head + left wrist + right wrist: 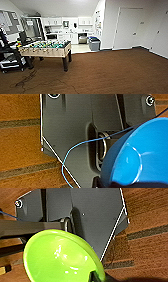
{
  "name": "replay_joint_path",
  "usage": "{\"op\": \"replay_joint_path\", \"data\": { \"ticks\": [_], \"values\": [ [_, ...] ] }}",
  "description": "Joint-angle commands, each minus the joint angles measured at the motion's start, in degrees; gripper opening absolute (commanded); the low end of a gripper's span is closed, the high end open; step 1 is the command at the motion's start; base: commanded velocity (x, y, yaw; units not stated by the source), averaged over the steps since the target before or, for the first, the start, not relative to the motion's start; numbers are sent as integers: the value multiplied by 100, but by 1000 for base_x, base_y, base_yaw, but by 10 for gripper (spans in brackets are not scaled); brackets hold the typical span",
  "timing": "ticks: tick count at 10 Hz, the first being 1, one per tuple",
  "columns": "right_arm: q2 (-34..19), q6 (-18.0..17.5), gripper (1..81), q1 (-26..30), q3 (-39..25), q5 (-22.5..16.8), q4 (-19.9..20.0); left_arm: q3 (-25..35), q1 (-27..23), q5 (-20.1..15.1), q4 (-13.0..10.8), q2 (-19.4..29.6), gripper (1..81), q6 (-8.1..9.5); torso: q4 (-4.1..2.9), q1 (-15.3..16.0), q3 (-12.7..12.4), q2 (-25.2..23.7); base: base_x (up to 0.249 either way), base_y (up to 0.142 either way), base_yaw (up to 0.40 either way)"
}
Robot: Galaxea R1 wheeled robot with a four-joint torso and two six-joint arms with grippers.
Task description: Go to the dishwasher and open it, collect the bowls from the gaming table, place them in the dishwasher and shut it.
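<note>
Blue bowl at left wrist, green bowl at right.

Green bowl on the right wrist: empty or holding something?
Empty. The green bowl shows a bare, glossy inside with only light reflections, nothing lying in it.

Both arms carry a bowl low above the brown floor.

In the left wrist view, the left gripper holds the blue bowl by its rim, a dark finger showing at the edge. In the right wrist view, the right gripper holds the green bowl the same way, one dark finger over the rim.
</note>
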State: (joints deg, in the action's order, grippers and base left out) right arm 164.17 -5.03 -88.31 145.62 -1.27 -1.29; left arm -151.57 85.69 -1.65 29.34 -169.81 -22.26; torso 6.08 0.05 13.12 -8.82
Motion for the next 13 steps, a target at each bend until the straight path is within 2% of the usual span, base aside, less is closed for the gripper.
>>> {"op": "replay_joint_path", "data": {
  "ticks": [1,8,13],
  "values": [
    [-75,20,10,283,-17,-304,-64,74,-293,-433,-34,-44,10,11,0,-2,0,0,123,0,0],
    [-75,20,10,300,1,-304,-117,74,-285,-433,-43,-35,10,11,0,0,0,-2,140,0,0],
    [-75,20,10,300,1,-304,-161,74,-276,-424,-34,-44,10,11,0,0,-2,-2,188,0,0]
  ]
}}
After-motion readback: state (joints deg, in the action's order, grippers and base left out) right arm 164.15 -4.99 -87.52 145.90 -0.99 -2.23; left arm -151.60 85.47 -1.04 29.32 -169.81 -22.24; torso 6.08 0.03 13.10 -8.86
